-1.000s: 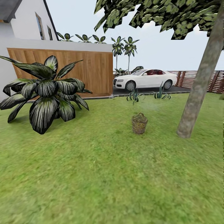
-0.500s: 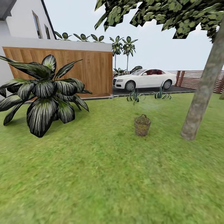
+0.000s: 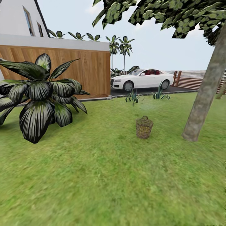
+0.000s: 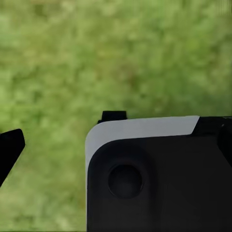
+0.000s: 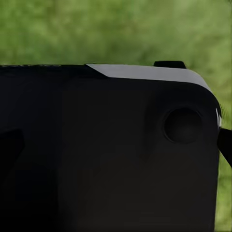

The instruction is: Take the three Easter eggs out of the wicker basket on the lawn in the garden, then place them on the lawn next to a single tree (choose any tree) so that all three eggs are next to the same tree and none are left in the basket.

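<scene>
The head camera is moving, seemingly closing in and turning right: the big-leafed plant point(image 3: 40, 94) is sliding leftward and looming larger, while the wicker basket point(image 3: 144, 127) is sitting slightly lower.

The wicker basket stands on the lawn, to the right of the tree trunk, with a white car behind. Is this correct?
Not quite. In the head view the basket stands on the lawn to the left of the tree trunk, not the right. The white car is indeed behind.
</scene>
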`<state>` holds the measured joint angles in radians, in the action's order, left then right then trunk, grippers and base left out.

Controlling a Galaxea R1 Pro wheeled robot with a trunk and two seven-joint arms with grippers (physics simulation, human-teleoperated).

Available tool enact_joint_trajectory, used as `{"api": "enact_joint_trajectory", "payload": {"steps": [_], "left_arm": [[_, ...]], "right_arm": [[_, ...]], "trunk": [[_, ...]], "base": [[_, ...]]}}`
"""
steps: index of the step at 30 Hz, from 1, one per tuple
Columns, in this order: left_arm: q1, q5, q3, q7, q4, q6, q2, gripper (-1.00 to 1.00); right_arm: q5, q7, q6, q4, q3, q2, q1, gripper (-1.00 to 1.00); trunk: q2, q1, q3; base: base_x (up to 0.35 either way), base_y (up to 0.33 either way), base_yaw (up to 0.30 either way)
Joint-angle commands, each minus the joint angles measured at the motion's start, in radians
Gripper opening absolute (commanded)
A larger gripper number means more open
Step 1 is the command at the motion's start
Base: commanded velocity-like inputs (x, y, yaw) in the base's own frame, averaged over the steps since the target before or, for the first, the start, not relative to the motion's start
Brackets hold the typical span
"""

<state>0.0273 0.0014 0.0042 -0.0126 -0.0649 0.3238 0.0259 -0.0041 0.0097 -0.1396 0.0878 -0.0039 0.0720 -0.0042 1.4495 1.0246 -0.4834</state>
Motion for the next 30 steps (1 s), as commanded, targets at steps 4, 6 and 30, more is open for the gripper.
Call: {"api": "enact_joint_trajectory", "payload": {"steps": [4,6,30], "left_arm": [[0.0,0.0,0.0,-0.002,0.001,0.003,0.0,1.0],[0.0,0.0,0.0,-0.002,0.001,0.003,0.0,1.0],[0.0,0.0,0.0,-0.001,0.001,0.003,0.0,1.0]], "right_arm": [[0.0,0.001,-0.003,0.0,-0.001,0.0,0.0,1.0],[0.0,0.001,-0.003,0.0,0.0,0.0,0.0,1.0],[0.0,0.001,-0.003,0.0,0.001,0.0,0.0,1.0]], "trunk": [[0.0,0.0,-0.003],[0.0,0.0,-0.005],[0.0,0.0,-0.019]], "base": [[0.26,0.246,-0.252],[0.257,0.249,-0.262],[0.258,0.245,-0.229]]}}
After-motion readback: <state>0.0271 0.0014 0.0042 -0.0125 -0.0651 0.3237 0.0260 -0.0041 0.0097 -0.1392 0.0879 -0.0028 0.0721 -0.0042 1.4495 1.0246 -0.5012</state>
